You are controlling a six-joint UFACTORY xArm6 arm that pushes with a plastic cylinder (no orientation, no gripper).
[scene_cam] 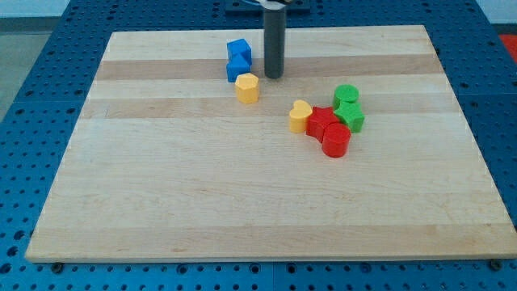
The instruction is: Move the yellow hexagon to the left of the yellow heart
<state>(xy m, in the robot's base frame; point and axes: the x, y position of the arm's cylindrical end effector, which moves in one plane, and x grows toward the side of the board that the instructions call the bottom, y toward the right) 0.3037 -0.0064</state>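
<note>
The yellow hexagon [247, 87] sits near the view's top centre of the wooden board [202, 202]. The yellow heart [300, 116] lies to its right and a little lower, touching a red block. My tip [274, 77] is the lower end of the dark rod, just right of and slightly above the yellow hexagon, with a small gap to it. The tip stands right of the blue blocks.
Two blue blocks [238, 59] sit touching each other just above-left of the hexagon. A red star-like block [322, 123] and a red cylinder [336, 141] cluster right of the heart. A green cylinder [346, 96] and a green star-like block [350, 116] sit beside them.
</note>
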